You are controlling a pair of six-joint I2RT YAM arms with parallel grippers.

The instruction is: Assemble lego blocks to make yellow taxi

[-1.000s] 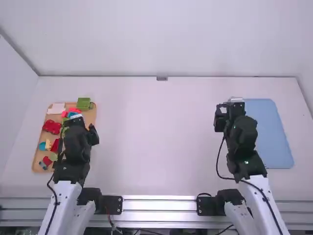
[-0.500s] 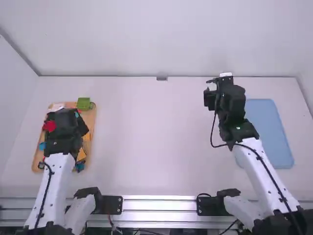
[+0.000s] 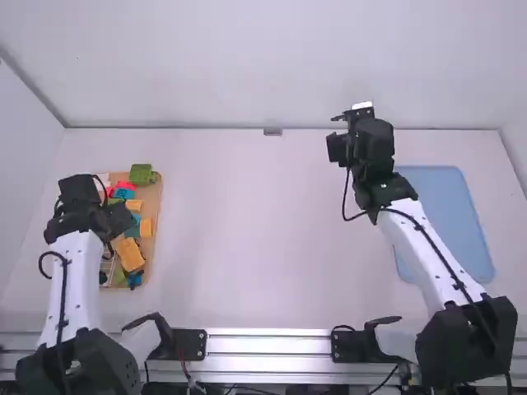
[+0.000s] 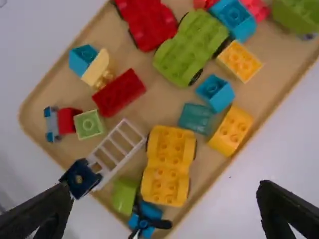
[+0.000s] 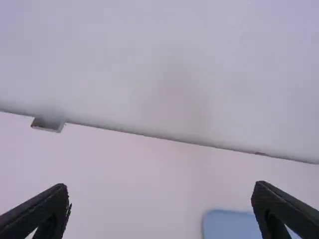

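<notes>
My left gripper [image 3: 120, 217] hangs over the wooden tray in the high view; in the left wrist view the left gripper [image 4: 164, 185] is open, its fingers wide apart and holding nothing. The yellow car base [image 4: 168, 167] lies in the tray, with a yellow brick [image 4: 232, 130] and a translucent teal block [image 4: 195, 118] near it. Farther along sits another yellow-orange brick [image 4: 239, 60]. Over the table's far right part is my right gripper [image 3: 337, 147]. The right wrist view shows the right gripper [image 5: 160, 185] open, with nothing between its fingers.
The tray [image 4: 35, 102] also holds a red car [image 4: 146, 22], a green car [image 4: 191, 47], a white ladder piece [image 4: 117, 149], a red brick [image 4: 118, 93] and several small blocks. A blue mat [image 3: 449, 222] lies at the right, partly under the right arm.
Left arm has swung left and its gripper now points right, uncovering the tray's yellow pieces. Right arm has extended farther from its base and slightly left.
</notes>
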